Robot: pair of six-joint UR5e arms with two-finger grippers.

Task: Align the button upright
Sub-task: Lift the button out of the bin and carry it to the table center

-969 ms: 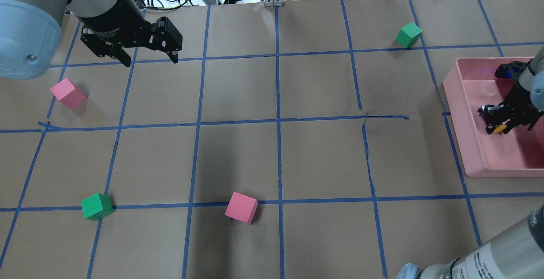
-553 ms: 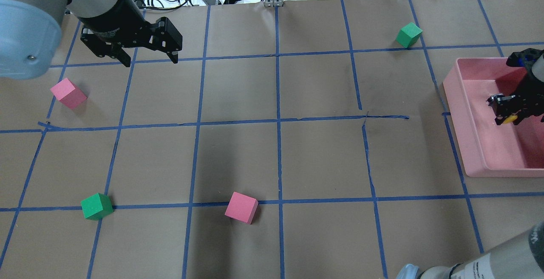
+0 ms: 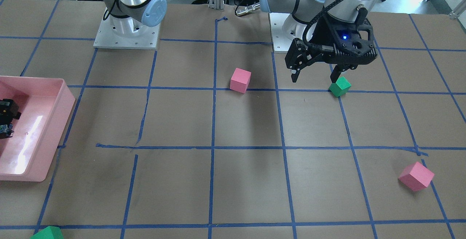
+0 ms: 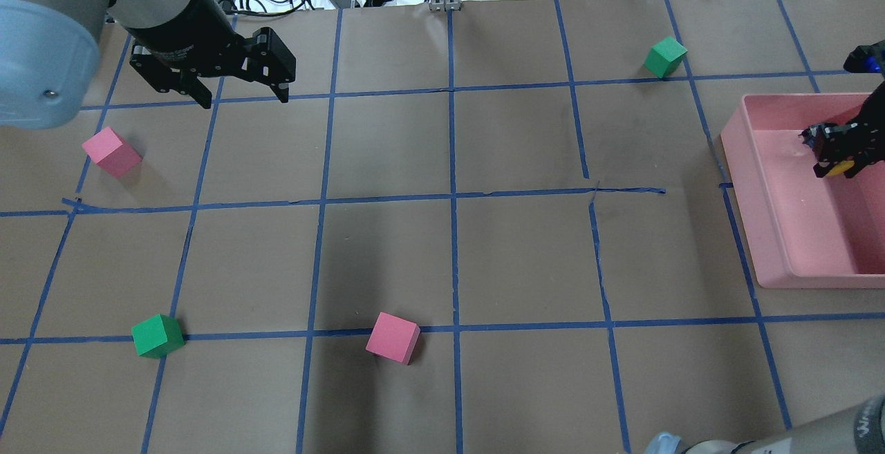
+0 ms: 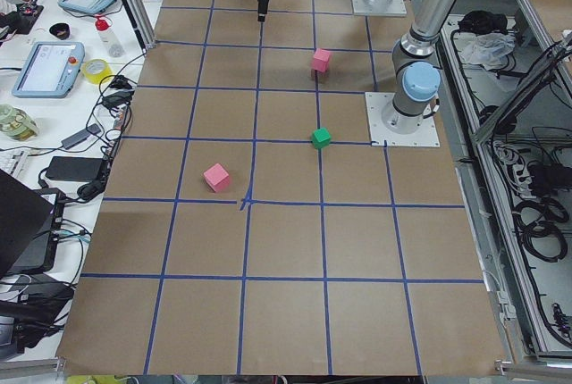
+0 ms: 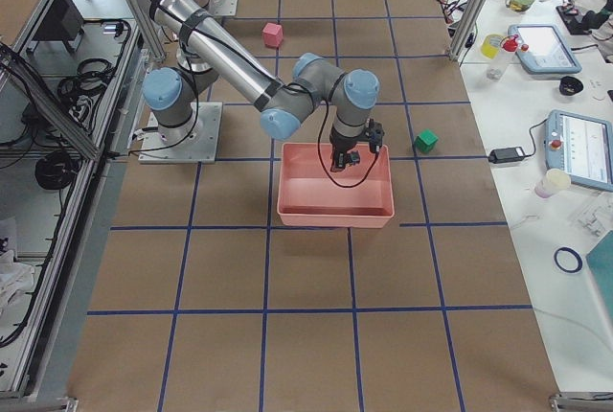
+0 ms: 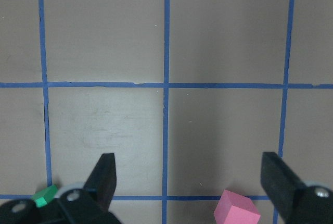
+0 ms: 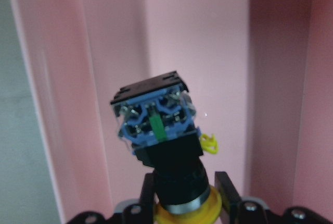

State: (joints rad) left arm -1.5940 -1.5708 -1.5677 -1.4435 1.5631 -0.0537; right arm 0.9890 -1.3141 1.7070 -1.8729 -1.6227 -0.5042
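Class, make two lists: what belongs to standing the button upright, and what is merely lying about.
Belongs: button; right gripper, shut on it; pink tray underneath.
Lying about: left pink cube; near pink cube; near green cube; far green cube; left gripper, open.

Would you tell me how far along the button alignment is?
Done: the right tool is shut on the button near its yellow cap. In hand: it is held over the pink bin, contact block pointing away from the tool. Left: set it upright, release.
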